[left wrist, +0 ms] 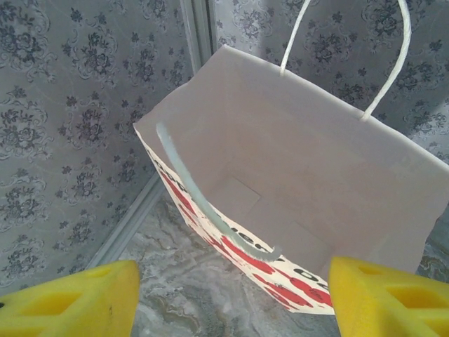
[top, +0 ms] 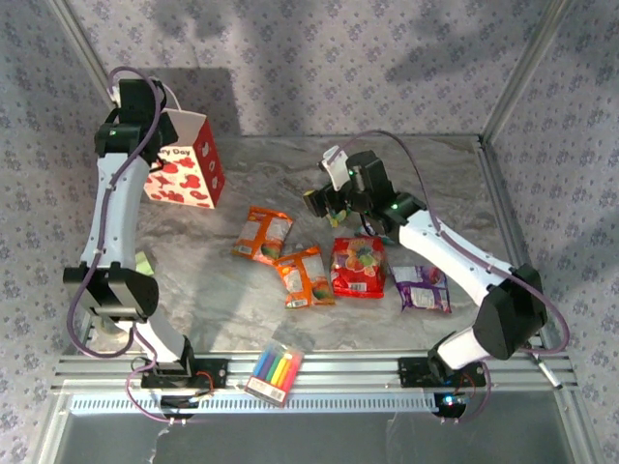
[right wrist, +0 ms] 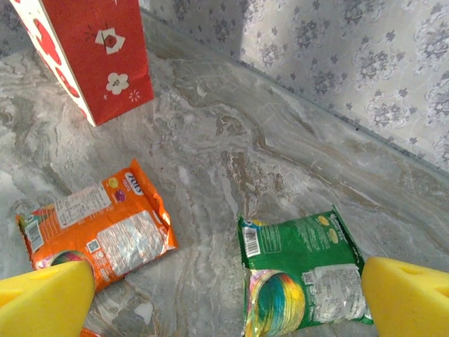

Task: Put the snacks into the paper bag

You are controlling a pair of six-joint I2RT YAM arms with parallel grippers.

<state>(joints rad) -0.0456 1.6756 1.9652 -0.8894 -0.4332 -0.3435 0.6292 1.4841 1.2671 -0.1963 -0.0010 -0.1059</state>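
Left fingers [left wrist: 70, 298] apart over paper bag [top: 186, 172] — "Day"

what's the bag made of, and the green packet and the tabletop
The bag looks like thin matte paper: plain white inside, with fold creases at the base. The green packet looks like glossy foil or plastic film, crinkled and catching glare. The tabletop is smooth with grey marble veining; real stone or print, cannot tell.

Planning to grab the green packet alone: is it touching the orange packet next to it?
Apart. The right wrist view shows a bare strip of marble table between the green packet and the orange packet.
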